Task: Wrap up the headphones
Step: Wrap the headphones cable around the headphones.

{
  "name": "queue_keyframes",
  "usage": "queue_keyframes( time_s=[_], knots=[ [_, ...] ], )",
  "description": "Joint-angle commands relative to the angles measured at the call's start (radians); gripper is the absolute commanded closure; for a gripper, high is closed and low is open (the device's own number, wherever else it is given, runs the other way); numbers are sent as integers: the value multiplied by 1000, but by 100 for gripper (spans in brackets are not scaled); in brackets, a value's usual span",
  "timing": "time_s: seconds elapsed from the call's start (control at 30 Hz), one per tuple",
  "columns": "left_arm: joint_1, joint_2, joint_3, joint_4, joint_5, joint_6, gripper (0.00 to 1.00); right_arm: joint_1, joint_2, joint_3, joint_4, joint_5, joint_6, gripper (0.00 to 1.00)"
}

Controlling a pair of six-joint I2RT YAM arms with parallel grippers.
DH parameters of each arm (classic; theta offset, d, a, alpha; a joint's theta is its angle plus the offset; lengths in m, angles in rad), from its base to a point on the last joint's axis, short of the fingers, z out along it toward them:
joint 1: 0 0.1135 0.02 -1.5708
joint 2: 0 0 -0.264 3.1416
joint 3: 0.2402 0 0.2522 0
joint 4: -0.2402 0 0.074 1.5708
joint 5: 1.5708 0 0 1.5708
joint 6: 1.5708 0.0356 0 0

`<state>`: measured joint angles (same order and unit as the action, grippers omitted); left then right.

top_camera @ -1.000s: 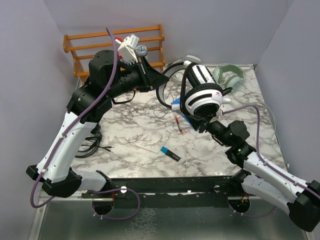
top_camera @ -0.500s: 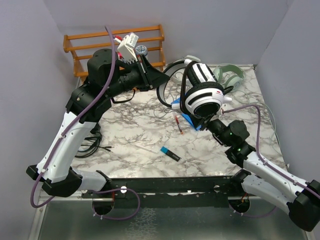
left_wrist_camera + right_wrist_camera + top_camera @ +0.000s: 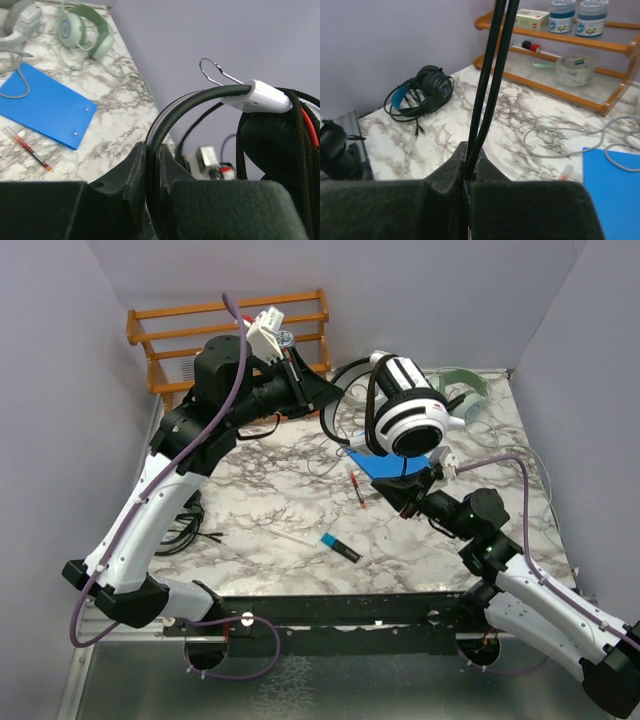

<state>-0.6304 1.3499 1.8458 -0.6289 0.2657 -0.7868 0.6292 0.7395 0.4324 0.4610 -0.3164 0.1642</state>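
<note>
Desk: Grippers first. What do you have?

Operator: My left gripper [image 3: 152,162] is clamped on the black headband [image 3: 167,107] of the white-and-black headphones [image 3: 405,410], which hang in the air above the marble table [image 3: 270,500]. My right gripper [image 3: 468,160] is pinched tight on two strands of their black cable [image 3: 487,75]. From above it sits just on the near side of the ear cups [image 3: 410,435], over the blue sheet [image 3: 375,466].

Desk: And the other pairs?

Operator: The pale green headphones [image 3: 82,35] lie at the far right corner, with a grey-white pair [image 3: 20,17] just beside them. The black headphones [image 3: 422,92] sit at the left edge, well apart from both grippers.

Desk: Anything you can't make out?

Operator: From above, my left arm [image 3: 170,480] covers part of the black pair, and the raised headphones hide most of the grey-white pair. The cable leaves my right wrist view at the top, so I cannot tell where it runs.

Desk: Any writing?

Operator: There is a small red mark [image 3: 436,415] on one ear cup, a red-and-white label on a box [image 3: 532,19] on the wooden rack [image 3: 560,47], and blue labels on two jars [image 3: 562,10]. All are too small or blurred to read.
</note>
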Motion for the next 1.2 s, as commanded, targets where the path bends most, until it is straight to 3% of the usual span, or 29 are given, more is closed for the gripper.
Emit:
queue_keyframes(
  time_s=[0.0, 0.13, 0.27, 0.5, 0.67, 0.8, 0.93, 1.07, 1.17],
  knots=[
    [67, 23, -67, 127, -107, -67, 100, 16, -41, 8, -166, -100, 88, 99],
    [141, 27, -169, 150, -201, -99, 100, 29, 22, 54, -301, -146, 98, 99],
    [156, 33, -246, 153, -336, -124, 100, 76, 42, 64, -330, -162, 151, 99],
    [167, 1, -373, 150, -666, -98, 100, 157, 74, 130, -376, -164, 197, 99],
    [167, 30, -395, 144, -762, 48, 100, 172, 202, 320, -602, -220, 159, 98],
    [163, 28, -447, 145, -801, 111, 100, 172, 290, 489, -745, -179, 148, 97],
    [133, -4, -533, 179, -850, 96, 100, 172, 367, 557, -716, -155, 247, 95],
    [32, -68, -727, 321, -904, 63, 100, 172, 439, 564, -557, -214, 340, 94],
    [-26, -93, -798, 363, -946, 54, 100, 172, 503, 609, -539, -197, 365, 91]
  ],
)
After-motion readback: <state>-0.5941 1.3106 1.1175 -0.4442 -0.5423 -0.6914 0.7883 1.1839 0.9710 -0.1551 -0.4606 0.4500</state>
